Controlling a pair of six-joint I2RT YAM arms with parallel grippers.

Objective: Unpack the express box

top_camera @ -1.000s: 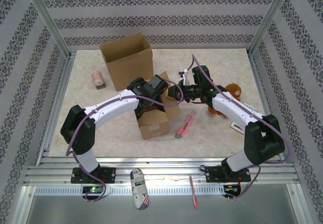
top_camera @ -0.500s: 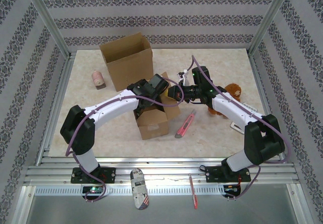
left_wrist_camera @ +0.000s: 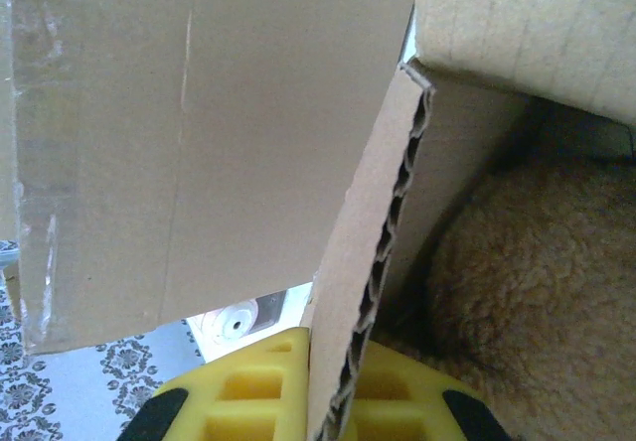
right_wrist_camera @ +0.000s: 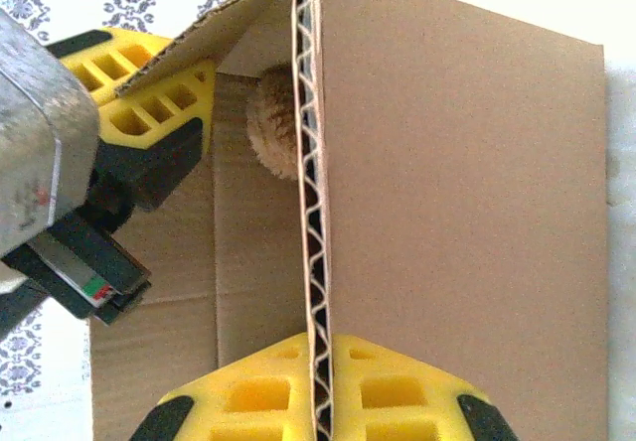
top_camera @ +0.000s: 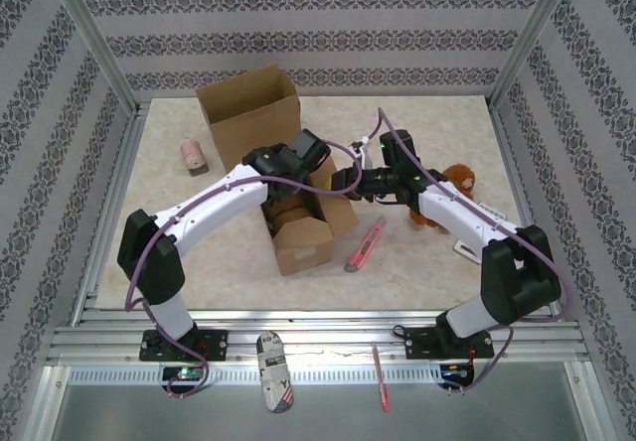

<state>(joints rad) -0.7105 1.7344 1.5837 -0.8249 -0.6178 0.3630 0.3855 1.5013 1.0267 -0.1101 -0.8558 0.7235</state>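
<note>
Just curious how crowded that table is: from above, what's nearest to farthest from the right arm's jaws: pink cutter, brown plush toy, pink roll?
1. pink cutter, just toward the near edge.
2. brown plush toy, off to the right.
3. pink roll, far to the left.

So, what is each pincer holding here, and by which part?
The small cardboard box: left pincer pinches one flap by its edge, right pincer another flap.
</note>
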